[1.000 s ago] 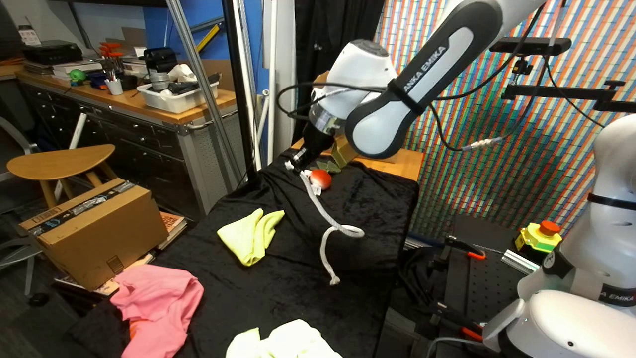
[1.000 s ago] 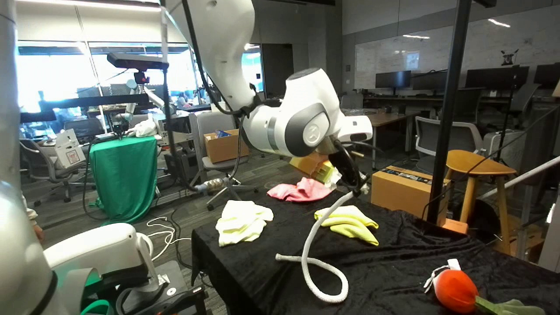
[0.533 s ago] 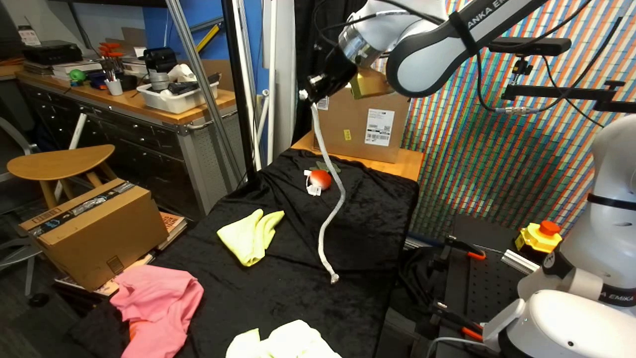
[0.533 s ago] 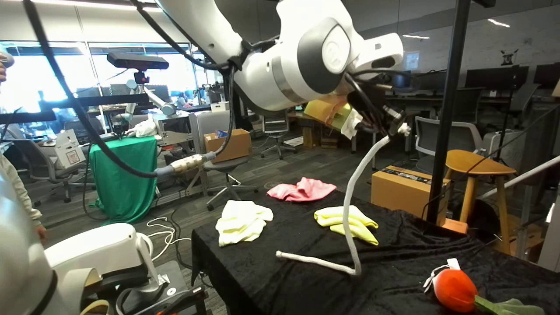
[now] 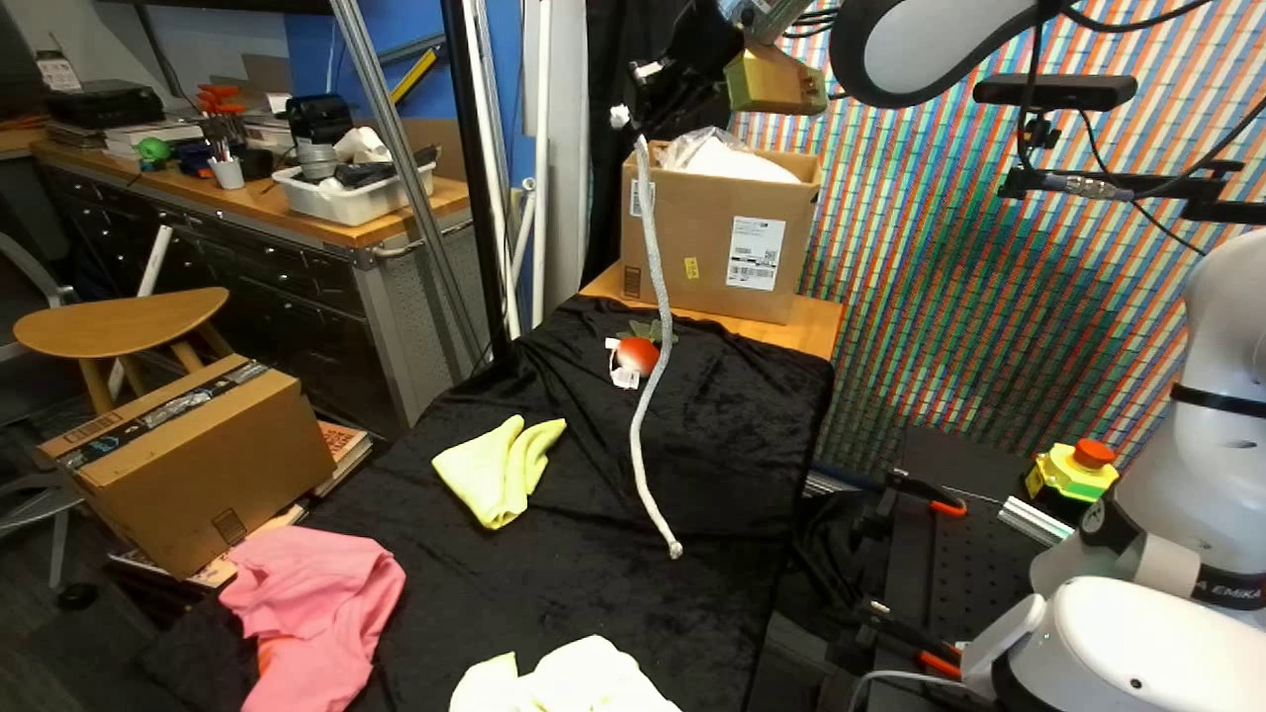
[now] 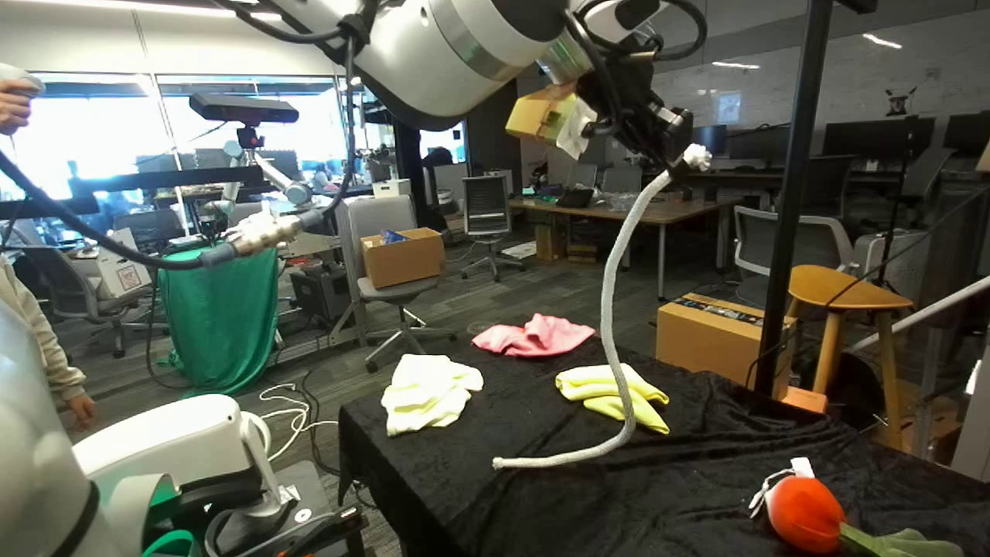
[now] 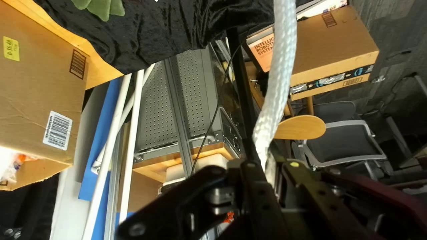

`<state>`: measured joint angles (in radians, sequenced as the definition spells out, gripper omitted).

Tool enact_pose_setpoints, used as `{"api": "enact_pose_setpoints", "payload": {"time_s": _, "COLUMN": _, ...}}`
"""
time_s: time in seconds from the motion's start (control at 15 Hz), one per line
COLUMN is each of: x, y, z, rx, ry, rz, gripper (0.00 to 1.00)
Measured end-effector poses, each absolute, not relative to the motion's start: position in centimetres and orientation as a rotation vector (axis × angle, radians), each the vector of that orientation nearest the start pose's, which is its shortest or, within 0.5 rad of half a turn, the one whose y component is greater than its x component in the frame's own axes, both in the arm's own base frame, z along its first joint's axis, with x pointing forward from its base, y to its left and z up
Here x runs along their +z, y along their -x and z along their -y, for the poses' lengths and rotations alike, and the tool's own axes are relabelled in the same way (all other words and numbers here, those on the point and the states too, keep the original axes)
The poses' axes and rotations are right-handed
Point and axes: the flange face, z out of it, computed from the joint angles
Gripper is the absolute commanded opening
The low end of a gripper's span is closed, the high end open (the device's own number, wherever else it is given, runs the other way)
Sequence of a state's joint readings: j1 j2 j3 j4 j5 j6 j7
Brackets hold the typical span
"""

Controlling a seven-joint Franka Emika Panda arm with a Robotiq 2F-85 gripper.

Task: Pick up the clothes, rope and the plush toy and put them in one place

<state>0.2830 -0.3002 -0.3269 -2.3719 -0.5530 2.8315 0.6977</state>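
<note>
Higher now: rope [image 6: 608,302] drawn out long beneath the fingers [image 7: 255,180]

A second ago the fingers were low above the counter [image 6: 719,464] and the rope lay below them in a loop. Since then the loop has unwound, and the rope drops from the fingers in one long, gentle curve. The fingers have climbed well clear of the counter, closed on the rope near one end, with the braid pinched between them and a pale tip poking out past them. Well below the fingers, the rope's lower end has shifted only slightly; whether it rests on the counter or hangs just above it, I cannot tell.

The other task things have kept their places, lower than the fingers and well apart from them: the plush toy [image 6: 806,514], the yellow cloth [image 5: 490,475], the pale cloth [image 6: 429,394] and the pink cloth [image 6: 537,338]. In an exterior view the rope, below the fingers, now passes in front of the plush toy's edge. The arm [image 5: 949,44] has gone up with the fingers, and the cardboard box [image 5: 692,227] that it had partly hidden now shows its rim, below the fingers, in an exterior view.
</note>
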Motion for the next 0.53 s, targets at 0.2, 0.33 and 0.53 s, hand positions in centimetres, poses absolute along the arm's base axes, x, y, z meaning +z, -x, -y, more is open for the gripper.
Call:
{"api": "enact_pose_setpoints", "payload": {"time_s": 0.2, "x": 52.7, "y": -48.9, "z": -1.6, "rx": -1.008, "ry": 2.943, "rz": -0.368, "gripper": 0.09}}
{"api": "enact_pose_setpoints", "payload": {"time_s": 0.33, "x": 53.2, "y": -48.2, "z": -2.7, "rx": -0.836, "ry": 3.016, "rz": -0.288, "gripper": 0.09}}
{"api": "enact_pose_setpoints", "payload": {"time_s": 0.53, "x": 55.2, "y": -47.8, "z": -3.2, "rx": -0.652, "ry": 3.125, "rz": -0.186, "gripper": 0.09}}
